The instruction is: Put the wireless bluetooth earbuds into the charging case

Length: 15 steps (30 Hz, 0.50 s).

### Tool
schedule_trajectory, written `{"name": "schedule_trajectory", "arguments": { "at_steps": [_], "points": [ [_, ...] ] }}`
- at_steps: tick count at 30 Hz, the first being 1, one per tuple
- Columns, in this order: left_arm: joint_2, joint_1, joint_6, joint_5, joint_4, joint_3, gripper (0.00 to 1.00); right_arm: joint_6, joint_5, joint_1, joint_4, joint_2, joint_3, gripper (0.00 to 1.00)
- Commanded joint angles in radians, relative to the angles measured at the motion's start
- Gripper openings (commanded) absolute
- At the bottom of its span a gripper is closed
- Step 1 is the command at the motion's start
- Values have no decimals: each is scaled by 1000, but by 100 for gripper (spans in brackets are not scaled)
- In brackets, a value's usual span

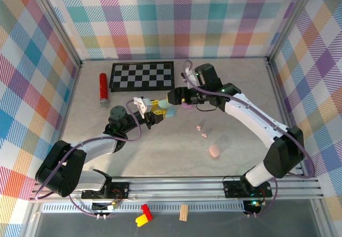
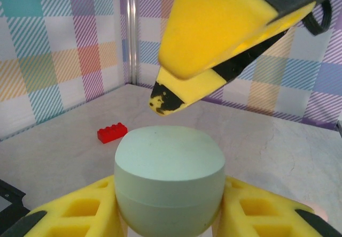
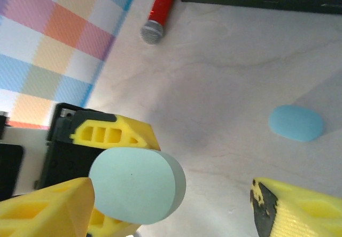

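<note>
My left gripper (image 2: pixel 170 207) is shut on a closed mint-green charging case (image 2: pixel 170 178), held above the table between its yellow fingers (image 2: pixel 69 215). My right gripper (image 3: pixel 171 215) stands open around that same case (image 3: pixel 136 183). Its left finger sits close beside the case and its right finger (image 3: pixel 299 210) is well clear. One right finger (image 2: pixel 214 44) hangs just over the case in the left wrist view. Two tiny pink earbuds (image 1: pixel 199 126) (image 1: pixel 203 135) lie on the table near the centre. A closed light-blue case (image 3: pixel 295 123) lies on the table below the grippers.
A pink oval case (image 1: pixel 214 151) lies toward the front. A checkerboard (image 1: pixel 141 75) and a red cylinder (image 1: pixel 103 87) sit at the back left. A red toy brick (image 2: pixel 112 132) lies on the table. A small purple piece (image 1: pixel 187 106) sits under the right wrist.
</note>
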Motion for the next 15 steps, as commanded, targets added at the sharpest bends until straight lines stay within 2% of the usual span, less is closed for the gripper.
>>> {"name": "schedule_trajectory", "arguments": {
  "at_steps": [1, 7, 15],
  "points": [
    [-12, -5, -44, 11, 116, 11, 38, 193, -236, -38, 186, -33, -61, 78],
    [-9, -5, -77, 4, 168, 22, 38, 392, -453, -54, 408, -10, -156, 71],
    [-1, -7, -111, 33, 194, 46, 38, 592, -551, -54, 670, 20, -241, 67]
  ]
}}
